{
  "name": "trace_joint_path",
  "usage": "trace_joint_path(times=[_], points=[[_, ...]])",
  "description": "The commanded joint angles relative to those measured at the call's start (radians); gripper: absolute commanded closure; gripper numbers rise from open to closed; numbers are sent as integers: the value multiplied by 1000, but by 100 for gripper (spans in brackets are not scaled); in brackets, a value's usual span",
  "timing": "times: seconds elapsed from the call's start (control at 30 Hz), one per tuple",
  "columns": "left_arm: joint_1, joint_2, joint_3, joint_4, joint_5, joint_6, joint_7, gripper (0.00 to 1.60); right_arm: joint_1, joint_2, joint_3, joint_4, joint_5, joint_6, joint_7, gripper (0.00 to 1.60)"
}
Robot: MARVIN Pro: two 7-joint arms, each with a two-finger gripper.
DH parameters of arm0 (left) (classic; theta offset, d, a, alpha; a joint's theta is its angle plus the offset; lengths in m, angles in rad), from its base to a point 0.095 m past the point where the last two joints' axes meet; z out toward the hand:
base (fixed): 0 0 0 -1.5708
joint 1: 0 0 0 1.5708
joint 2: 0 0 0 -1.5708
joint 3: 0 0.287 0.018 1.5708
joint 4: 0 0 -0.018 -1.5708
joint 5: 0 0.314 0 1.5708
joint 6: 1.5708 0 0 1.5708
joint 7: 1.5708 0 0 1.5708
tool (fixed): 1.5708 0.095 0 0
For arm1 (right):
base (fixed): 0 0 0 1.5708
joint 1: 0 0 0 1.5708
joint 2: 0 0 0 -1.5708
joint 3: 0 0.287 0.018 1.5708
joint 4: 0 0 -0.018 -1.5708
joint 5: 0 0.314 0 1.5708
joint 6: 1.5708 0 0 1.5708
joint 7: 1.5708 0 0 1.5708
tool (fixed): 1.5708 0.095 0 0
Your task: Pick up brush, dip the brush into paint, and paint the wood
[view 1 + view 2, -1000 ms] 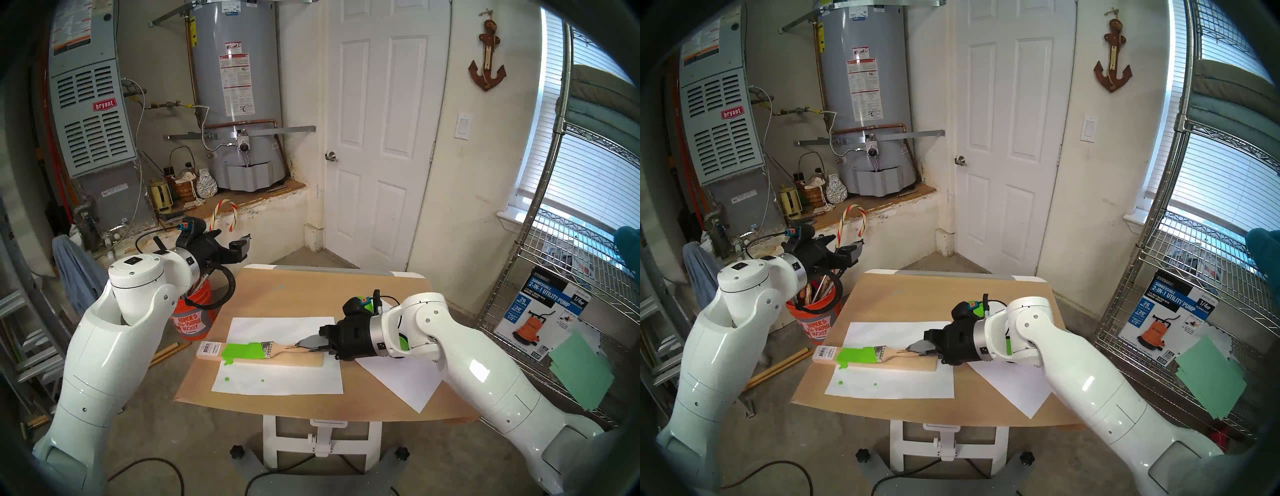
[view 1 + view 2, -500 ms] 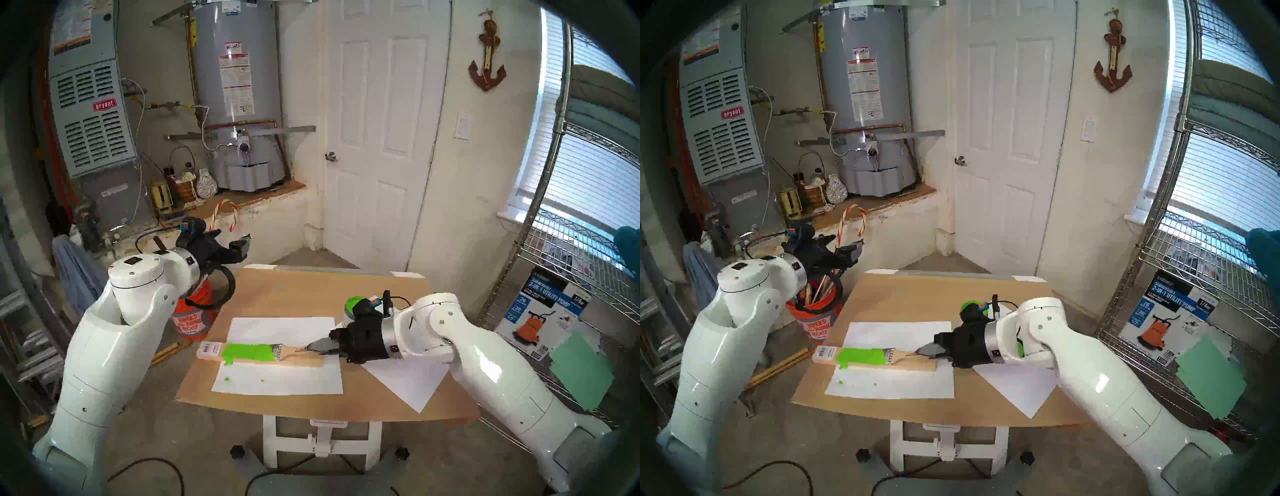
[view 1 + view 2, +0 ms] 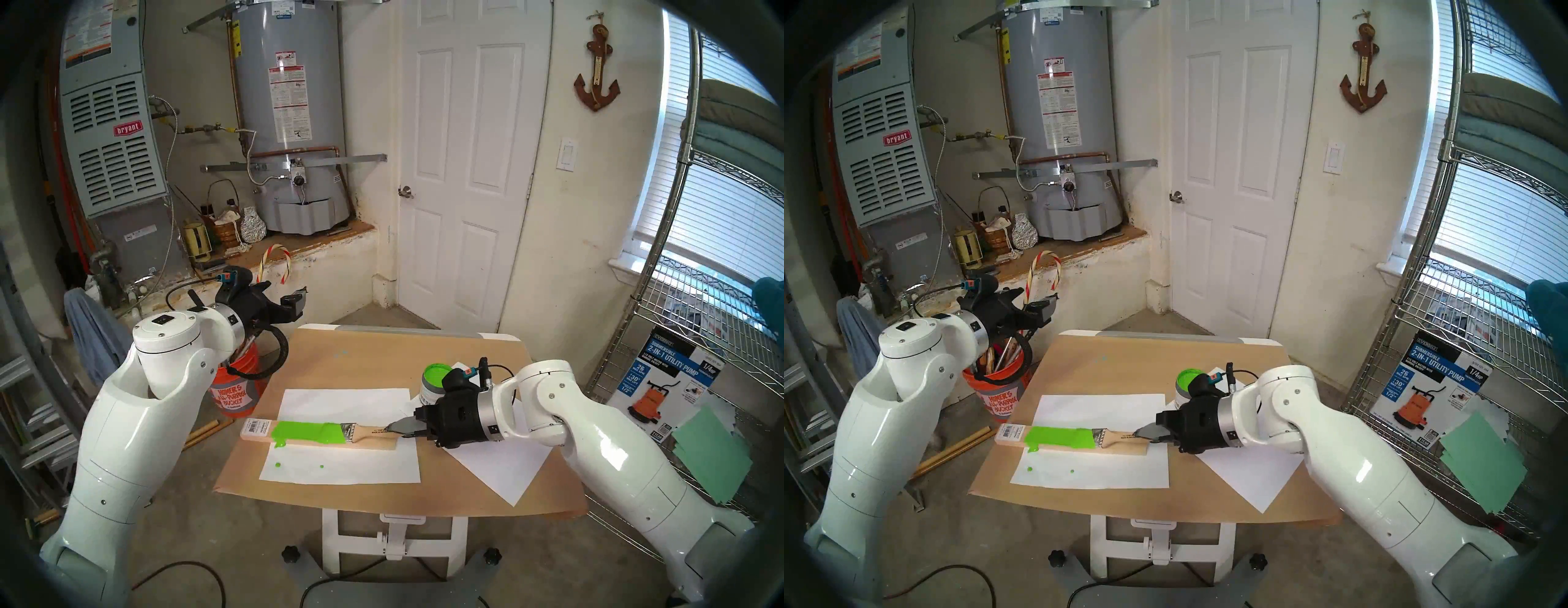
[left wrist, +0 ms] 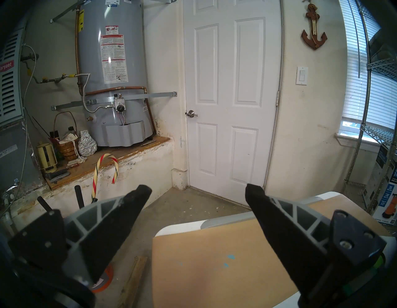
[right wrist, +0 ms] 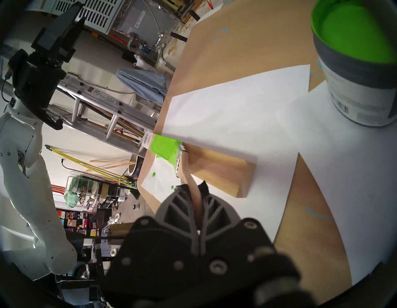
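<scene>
Wooden and light, the stiff paintbrush [image 3: 355, 432] sits pinched by its handle end in the right claw [image 3: 396, 427], wet green bristles on the board [image 3: 373, 442]; left claw [image 4: 198, 193] gapes empty.

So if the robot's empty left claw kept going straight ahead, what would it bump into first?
Probably the white door. The open left claw points just above the table's far corner, and nothing nearer shows between its fingers, though depth is hard to judge.

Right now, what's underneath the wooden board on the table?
The wood lies on a white paper sheet spread over the brown-covered table. Green paint has dripped onto the sheet. Whatever is directly beneath the wood is hidden.
</scene>
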State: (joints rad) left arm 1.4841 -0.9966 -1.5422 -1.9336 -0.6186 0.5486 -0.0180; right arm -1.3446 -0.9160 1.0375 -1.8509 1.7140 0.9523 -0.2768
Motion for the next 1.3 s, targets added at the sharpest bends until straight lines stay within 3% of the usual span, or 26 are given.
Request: trace_joint_path(times=[0.0, 1.27], points=[[-9, 1, -9, -17, -2, -3, 0, 0, -1, 17, 13, -13, -5, -1, -4, 160], [-9, 1, -9, -17, -2, -3, 0, 0, -60, 123, 70, -61, 26, 8, 4, 160]])
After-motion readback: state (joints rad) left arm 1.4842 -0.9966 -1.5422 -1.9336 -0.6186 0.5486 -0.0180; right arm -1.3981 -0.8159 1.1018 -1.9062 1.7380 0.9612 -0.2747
